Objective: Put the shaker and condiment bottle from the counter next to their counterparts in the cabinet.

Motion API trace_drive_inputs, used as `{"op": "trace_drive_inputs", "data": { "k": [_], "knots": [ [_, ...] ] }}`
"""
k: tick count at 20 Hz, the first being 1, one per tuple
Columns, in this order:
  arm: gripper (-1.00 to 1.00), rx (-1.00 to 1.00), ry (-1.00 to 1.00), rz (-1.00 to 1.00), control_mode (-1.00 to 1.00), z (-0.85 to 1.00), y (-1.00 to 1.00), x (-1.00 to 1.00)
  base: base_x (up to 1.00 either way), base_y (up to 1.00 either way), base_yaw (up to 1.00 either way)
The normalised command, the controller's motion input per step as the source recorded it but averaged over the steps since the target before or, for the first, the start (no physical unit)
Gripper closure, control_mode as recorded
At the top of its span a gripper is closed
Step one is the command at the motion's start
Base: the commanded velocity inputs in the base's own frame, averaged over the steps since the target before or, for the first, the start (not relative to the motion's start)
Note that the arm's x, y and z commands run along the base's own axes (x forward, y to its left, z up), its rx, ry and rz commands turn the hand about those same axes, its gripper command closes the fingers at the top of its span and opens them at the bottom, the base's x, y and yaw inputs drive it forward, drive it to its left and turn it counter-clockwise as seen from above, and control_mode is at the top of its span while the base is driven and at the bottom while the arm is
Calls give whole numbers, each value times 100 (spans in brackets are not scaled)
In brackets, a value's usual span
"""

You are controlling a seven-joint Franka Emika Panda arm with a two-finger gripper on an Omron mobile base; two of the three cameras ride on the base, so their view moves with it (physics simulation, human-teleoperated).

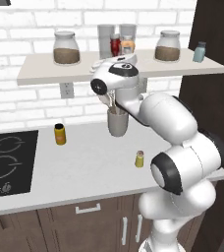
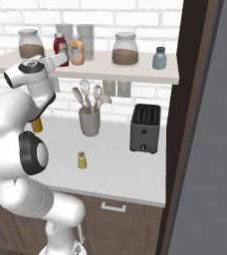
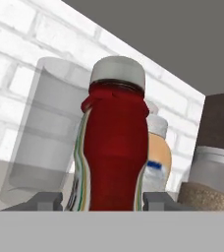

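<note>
I have the arm raised to the shelf (image 1: 45,69), and the gripper (image 3: 101,201) sits with one finger on each side of the red bottle (image 3: 115,147); both fingers are right against its body, so it looks pinched on the bottle, though the contact is right at the bottom edge of the hand view; the bottle is upright with its pale cap on top. From the right base view the red bottle (image 2: 60,44) is on the shelf just beside the orange bottle (image 2: 76,51), with two clear glasses (image 2: 85,35) behind them; in the hand view the orange bottle (image 3: 158,157) peeks out behind the red one, and a glass (image 3: 45,138) is to the other side. The small yellow-green shaker (image 1: 140,159) is on the counter (image 1: 84,172), standing alone near the front edge, well apart from the utensil cup (image 2: 89,121) and the toaster (image 2: 145,128); the pale blue shaker (image 2: 159,58) is at the far end of the shelf, beside a brown-filled jar (image 2: 125,49); a yellow jar with a black lid (image 1: 60,134) is near the cooktop (image 1: 8,162).
</note>
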Motion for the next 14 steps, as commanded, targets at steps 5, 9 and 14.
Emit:
{"op": "trace_drive_inputs", "data": {
  "k": [5, 9, 14],
  "knots": [
    [100, 0, 0, 0, -100, -13, 0, 22, 0, 0, 0],
    [100, 0, 0, 0, -100, -15, 0, 21, 0, 0, 0],
    [100, 0, 0, 0, -100, -17, 0, 13, 0, 0, 0]
  ]
}}
